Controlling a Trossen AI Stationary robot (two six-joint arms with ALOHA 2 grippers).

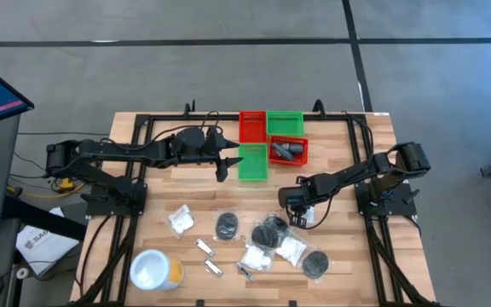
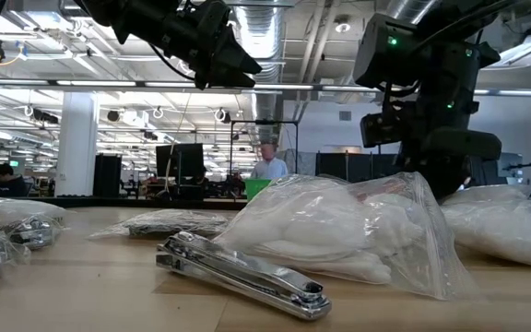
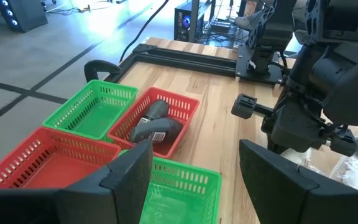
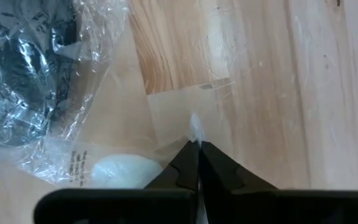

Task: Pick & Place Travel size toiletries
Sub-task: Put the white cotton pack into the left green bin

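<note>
Your right hand (image 4: 194, 149) is pressed together on a thin corner of clear wrap of the white packet (image 4: 120, 169) at the right of the pile on the desk (image 1: 348, 170); lift slowly and straight, since that pinch looks slight and could slip. Your left hand (image 3: 194, 180) hangs spread over the bins. The far-right red bin (image 1: 288, 151) holds dark grey bottles (image 3: 154, 127); the green bin (image 3: 95, 109) beside it and the other red bin (image 3: 39, 158) look empty.
</note>
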